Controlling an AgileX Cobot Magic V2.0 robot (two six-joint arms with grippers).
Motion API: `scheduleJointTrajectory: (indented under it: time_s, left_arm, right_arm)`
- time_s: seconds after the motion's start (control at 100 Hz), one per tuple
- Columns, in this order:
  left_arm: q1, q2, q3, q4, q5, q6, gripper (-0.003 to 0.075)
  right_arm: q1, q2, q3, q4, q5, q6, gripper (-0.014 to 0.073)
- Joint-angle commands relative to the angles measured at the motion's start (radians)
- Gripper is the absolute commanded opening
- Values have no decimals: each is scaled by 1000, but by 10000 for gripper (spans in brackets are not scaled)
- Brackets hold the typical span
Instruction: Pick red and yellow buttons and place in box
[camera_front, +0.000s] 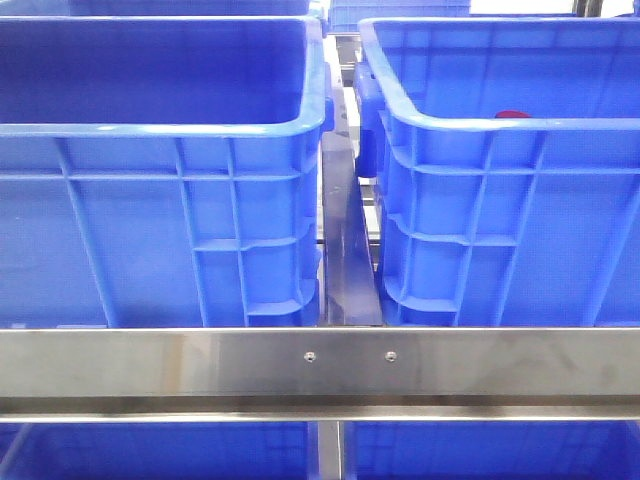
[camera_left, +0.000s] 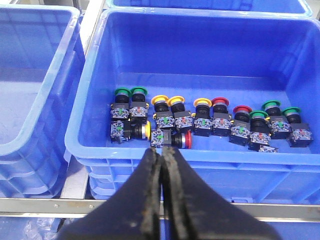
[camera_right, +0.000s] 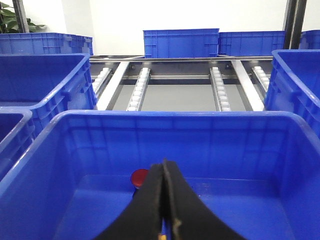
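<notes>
Steel racking (camera_front: 320, 365) fronts two blue crates in the front view, which shows neither arm and only a red sliver (camera_front: 512, 115) over the right crate's rim. Only the left wrist view reveals a crate (camera_left: 85, 125) holding green, yellow and red buttons (camera_left: 186, 139), just beyond the left gripper (camera_left: 161, 155), its fingers pressed together, empty. The right gripper (camera_right: 164, 167), likewise closed, hangs over the box (camera_right: 45, 145), where one red button (camera_right: 139, 177) lies half hidden behind the fingertips.
</notes>
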Motion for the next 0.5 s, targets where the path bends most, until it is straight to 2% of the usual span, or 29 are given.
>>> scheduleJointTrajectory:
  time_s: [0.0,0.49]
  left_arm:
    - [3,12,-22,18,-75,-5,-19]
    - [3,12,-22,18,-75,-5,-19]
  right_arm:
    - [2,-6,-27,26,14,3,-57]
    - [2,-6,-27,26,29,3,-57]
